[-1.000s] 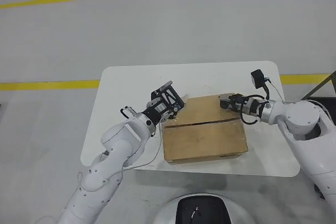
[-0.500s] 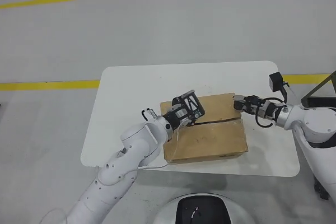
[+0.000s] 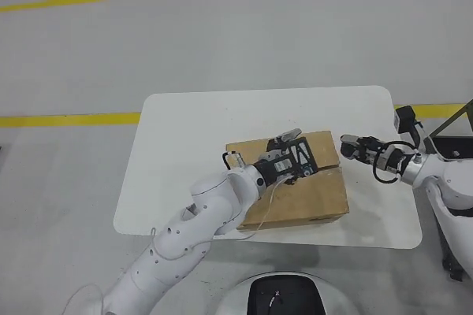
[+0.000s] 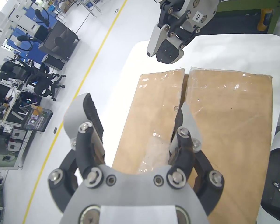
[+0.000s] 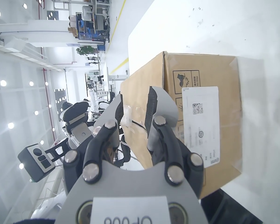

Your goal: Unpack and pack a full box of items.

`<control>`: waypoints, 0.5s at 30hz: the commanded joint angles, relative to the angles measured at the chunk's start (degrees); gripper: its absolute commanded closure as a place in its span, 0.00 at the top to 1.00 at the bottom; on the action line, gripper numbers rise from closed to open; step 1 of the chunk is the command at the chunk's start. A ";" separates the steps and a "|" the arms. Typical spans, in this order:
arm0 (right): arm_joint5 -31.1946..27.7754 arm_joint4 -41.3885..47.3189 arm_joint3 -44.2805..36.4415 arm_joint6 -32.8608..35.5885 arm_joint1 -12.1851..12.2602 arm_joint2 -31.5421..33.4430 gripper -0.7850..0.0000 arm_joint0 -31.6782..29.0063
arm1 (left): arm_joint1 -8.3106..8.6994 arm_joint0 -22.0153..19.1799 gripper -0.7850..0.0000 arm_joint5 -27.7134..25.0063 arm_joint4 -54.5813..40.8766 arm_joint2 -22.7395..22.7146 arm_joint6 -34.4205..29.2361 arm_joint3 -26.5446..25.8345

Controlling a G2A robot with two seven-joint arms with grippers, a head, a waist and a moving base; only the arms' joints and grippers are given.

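My left gripper [image 3: 299,151] has slid along the top seam [image 4: 185,80] of the cardboard box [image 3: 299,197], from its left end to around the middle. Its jaws are wide apart, with one finger down in the split. The right gripper [image 3: 348,146] has backed off the end of the box, jaws narrowly apart. The box sits on the white table [image 3: 189,142], flaps down. I judge the seam freed, so lifting the flaps comes next.
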 commanded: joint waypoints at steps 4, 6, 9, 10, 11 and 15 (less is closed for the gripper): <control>-1.20 -0.66 -0.73 0.34 0.20 -0.22 0.37 0.13 | 0.76 1.46 1.00 -1.41 -1.10 -4.65 -3.48 -1.56; -2.03 -3.35 -1.48 0.44 0.35 -1.01 0.42 0.56 | 1.28 2.70 1.00 -2.01 -2.08 -7.30 -5.66 -2.55; -3.44 -7.92 -3.40 0.02 0.51 -2.64 0.48 1.20 | 2.27 5.25 1.00 -2.95 -3.44 -11.99 -9.05 -4.27; -4.12 -9.96 -4.13 -0.23 0.57 -3.28 0.50 1.49 | 2.63 6.27 1.00 -2.97 -4.09 -13.88 -10.28 -4.82; -4.65 -11.37 -4.64 -0.57 0.59 -3.88 0.64 1.73 | 2.97 7.30 1.00 -3.24 -4.56 -15.58 -11.39 -5.72; -9.39 -20.78 -8.09 -3.14 0.74 -6.64 0.92 2.71 | 4.25 11.94 1.00 -2.70 -5.97 -22.58 -16.55 -8.84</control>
